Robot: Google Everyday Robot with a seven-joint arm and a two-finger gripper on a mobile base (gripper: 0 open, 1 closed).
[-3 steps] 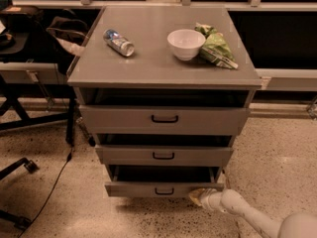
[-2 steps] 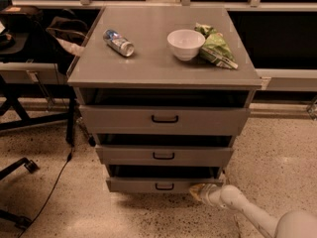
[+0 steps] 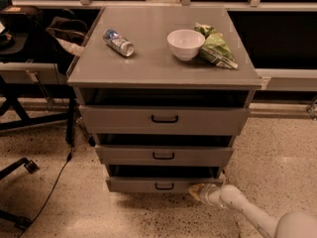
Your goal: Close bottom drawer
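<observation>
The bottom drawer is the lowest and narrowest of three grey drawers in the grey cabinet, with a small black centre handle. It stands slightly open, a dark gap showing above its front panel. My gripper reaches in from the lower right on a white arm and rests against the right end of the drawer's front panel, close to the floor.
The mid drawer and top drawer also stick out slightly. On the cabinet top lie a can, a white bowl and a green bag. A chair base and a cable are on the floor at left.
The bottom drawer has slid further in, its front panel moving back under the mid drawer. My gripper has followed it inward against the panel's right end.
</observation>
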